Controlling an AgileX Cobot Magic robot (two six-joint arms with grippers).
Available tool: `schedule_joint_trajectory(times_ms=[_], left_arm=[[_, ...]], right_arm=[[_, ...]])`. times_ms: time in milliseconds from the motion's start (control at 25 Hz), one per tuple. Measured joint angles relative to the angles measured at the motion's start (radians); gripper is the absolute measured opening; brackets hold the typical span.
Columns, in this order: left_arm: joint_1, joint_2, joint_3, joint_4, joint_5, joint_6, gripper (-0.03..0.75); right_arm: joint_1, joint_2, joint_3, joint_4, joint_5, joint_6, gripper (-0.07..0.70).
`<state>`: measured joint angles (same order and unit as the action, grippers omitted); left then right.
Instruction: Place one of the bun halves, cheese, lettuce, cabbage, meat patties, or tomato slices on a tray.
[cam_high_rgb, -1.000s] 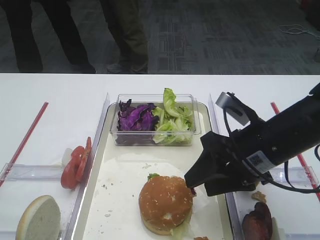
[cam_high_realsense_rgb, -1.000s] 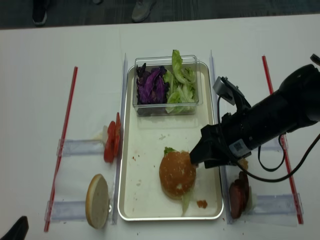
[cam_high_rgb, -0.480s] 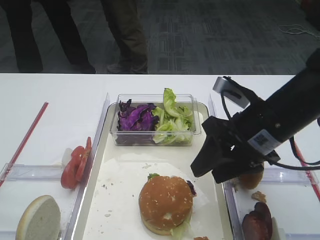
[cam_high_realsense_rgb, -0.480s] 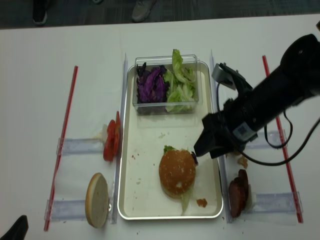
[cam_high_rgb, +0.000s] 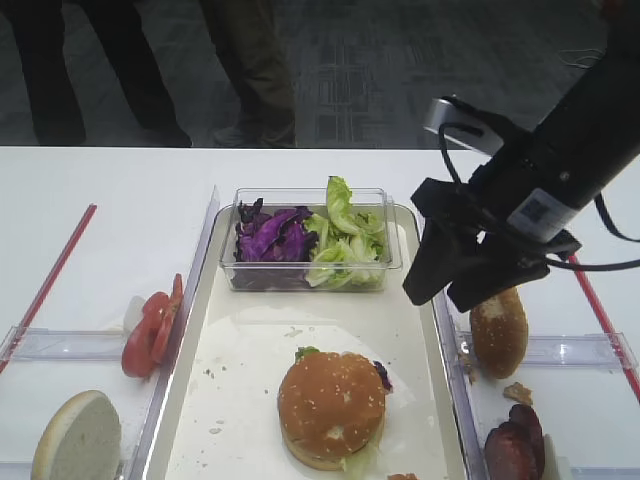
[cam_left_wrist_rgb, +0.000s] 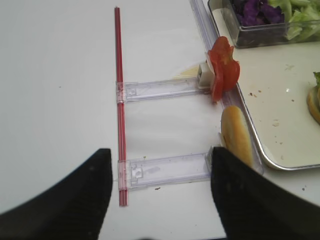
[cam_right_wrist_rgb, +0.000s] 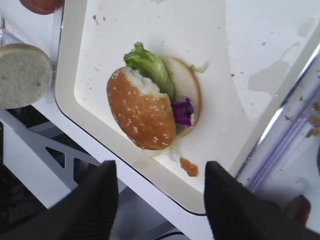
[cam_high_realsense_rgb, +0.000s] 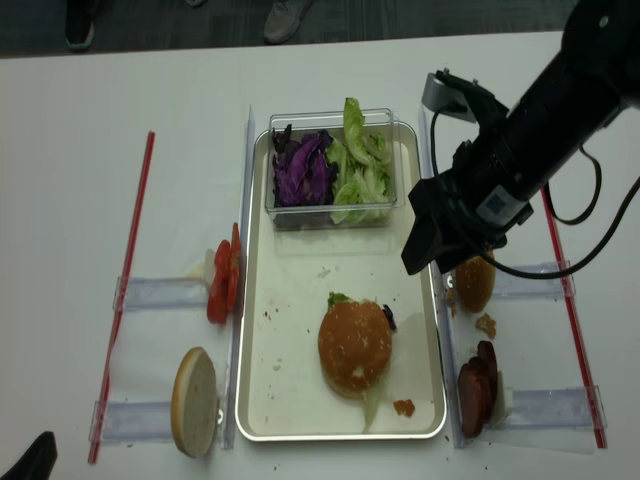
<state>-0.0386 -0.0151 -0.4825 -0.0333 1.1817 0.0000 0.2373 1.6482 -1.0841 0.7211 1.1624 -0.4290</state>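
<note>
A white table (cam_high_rgb: 110, 190) fills both high views, and past its far edge lies dark grey carpet (cam_high_rgb: 420, 70) where the legs of people (cam_high_rgb: 250, 70) stand, cut off at the top of the frame. Two thin red strips (cam_high_realsense_rgb: 128, 265) run along the table on either side, crossed by clear plastic holders (cam_high_realsense_rgb: 160, 293). In the middle sits the tray (cam_high_realsense_rgb: 262, 330), its paper liner dotted with crumbs. On it rests the bun top (cam_high_rgb: 331, 403), sesame side up, capping a burger with lettuce and a scrap of purple showing at the edge; the right wrist view shows a pale bun base beneath, but what else lies under the top cannot be made out. At the tray's far end a clear box (cam_high_rgb: 310, 240) holds cabbage (cam_high_rgb: 270, 235) and lettuce (cam_high_rgb: 345, 235). Left of the tray, tomato slices (cam_high_rgb: 152, 325) stand fanned on edge against a holder, with a pale bun half (cam_high_rgb: 78, 437) nearer the front, cut off by the frame. Right of the tray another bun (cam_high_rgb: 498, 330) stands on edge, and patties (cam_high_rgb: 515, 445) lie partly out of frame at the bottom. The right gripper (cam_high_rgb: 462, 285) hangs above the tray's right rim, clear of the burger, jaws apart and holding nothing. The left gripper (cam_left_wrist_rgb: 157, 192) shows in its own wrist view as two dark blurred fingers, spread wide and empty, over bare table left of the tray; in the high views only a dark tip of it appears, at the bottom left corner of one.
</note>
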Motion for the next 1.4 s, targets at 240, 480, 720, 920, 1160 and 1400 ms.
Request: schedule_joint_trajectory(times_ms=[240,480,720,920,1160,1400], left_arm=[[0.000,0.000,0.000,0.000,0.000,0.000,0.410],[0.000,0.000,0.000,0.000,0.000,0.000,0.410],[0.000,0.000,0.000,0.000,0.000,0.000,0.410],[0.000,0.000,0.000,0.000,0.000,0.000,0.410],[0.000,0.000,0.000,0.000,0.000,0.000,0.410],[0.000,0.000,0.000,0.000,0.000,0.000,0.410]], right_arm=[[0.000,0.000,-0.122,-0.143,0.043,0.087,0.420],[0.000,0.000,-0.198,-0.285,0.052,0.184,0.390],[0.000,0.000,-0.205,-0.416,0.055,0.268,0.389],[0.000,0.000,-0.205,-0.427,0.058,0.270,0.388],[-0.013,0.000,-0.205,-0.526,0.060,0.288,0.388],[-0.151,0.000,-0.205,-0.544,0.060,0.290,0.388]])
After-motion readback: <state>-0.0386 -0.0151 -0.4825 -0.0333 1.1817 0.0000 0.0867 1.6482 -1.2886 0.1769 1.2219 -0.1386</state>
